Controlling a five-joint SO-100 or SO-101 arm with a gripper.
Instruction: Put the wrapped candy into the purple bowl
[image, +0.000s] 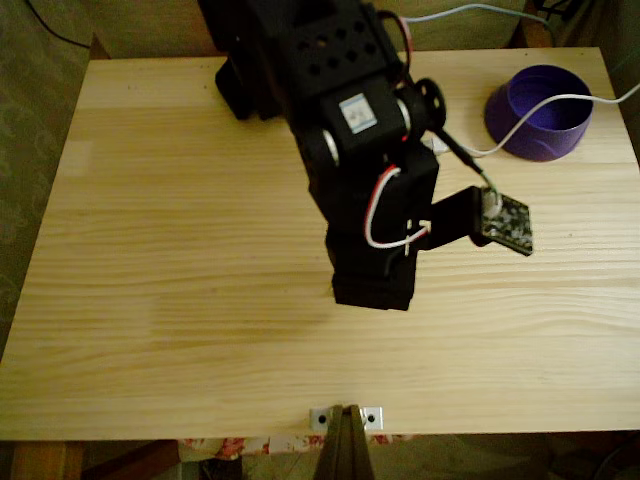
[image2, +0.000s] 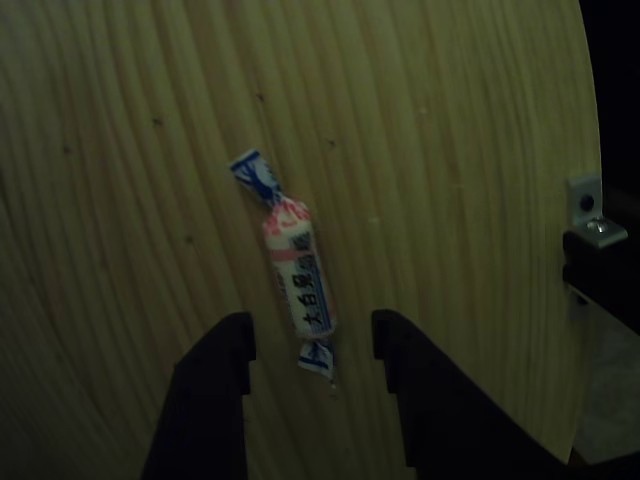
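I see the claw (image2: 310, 350) spread open in the other view, its two dark fingers (image2: 215, 380) on either side of the lower twisted end of the wrapped candy (image2: 298, 275), which lies flat on the tabletop (image2: 450, 150). In the fixed view, the purple bowl (image: 540, 112) sits near the tabletop's far right corner.

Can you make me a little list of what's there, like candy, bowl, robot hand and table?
candy: the wrapped candy lies flat on the wood, one twisted end between the two dark fingers
bowl: the purple bowl sits near the table's far right corner in the fixed view, a white cable across it
robot hand: the end effector is open, holding nothing
table: pale wooden table
candy in bowl: not yet
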